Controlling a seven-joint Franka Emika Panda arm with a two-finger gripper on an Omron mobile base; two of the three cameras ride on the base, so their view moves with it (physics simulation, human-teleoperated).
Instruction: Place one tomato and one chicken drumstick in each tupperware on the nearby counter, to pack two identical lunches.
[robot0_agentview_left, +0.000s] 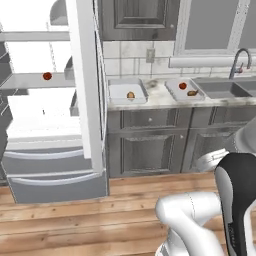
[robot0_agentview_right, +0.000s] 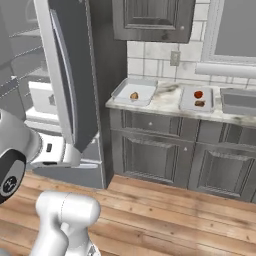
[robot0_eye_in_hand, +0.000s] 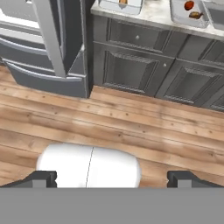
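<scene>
The pincer (robot0_eye_in_hand: 111, 179) is wide open and holds nothing; its two dark fingertips (robot0_eye_in_hand: 41, 178) stand far apart at the bottom of the hand view, over the wooden floor (robot0_eye_in_hand: 131, 127). It hangs high, well apart from the surface (robot0_agentview_left: 155, 95), which lies ahead of it and lower.

On that surface, ahead of the pincer and a little to the left, sits the left tupperware (robot0_agentview_left: 127, 92) with one drumstick (robot0_agentview_left: 130, 95) in it. In the right base view the same box (robot0_agentview_right: 134, 92) shows the drumstick (robot0_agentview_right: 134, 95) near its middle. Ahead and to the right of the pincer sits the right tupperware (robot0_agentview_left: 183, 89), which holds a tomato (robot0_agentview_left: 182, 86) and, just beside it, a second drumstick (robot0_agentview_left: 192, 93). The hand view shows this box (robot0_eye_in_hand: 189, 12) at the top edge, with the tomato (robot0_eye_in_hand: 189, 5) and the drumstick (robot0_eye_in_hand: 195, 15) inside it.

Further right, the grey sink (robot0_agentview_left: 220, 88) is set in the surface, with a tap (robot0_agentview_left: 241, 61) behind it.

Far to the left of the pincer the fridge (robot0_agentview_left: 50, 115) stands with its door (robot0_agentview_left: 86, 75) open. A second tomato (robot0_agentview_left: 47, 76) lies on a shelf (robot0_agentview_left: 35, 80) inside, well apart from both boxes. Dark cabinets (robot0_eye_in_hand: 144, 61) fill the space under the surface, straight ahead of the pincer.
</scene>
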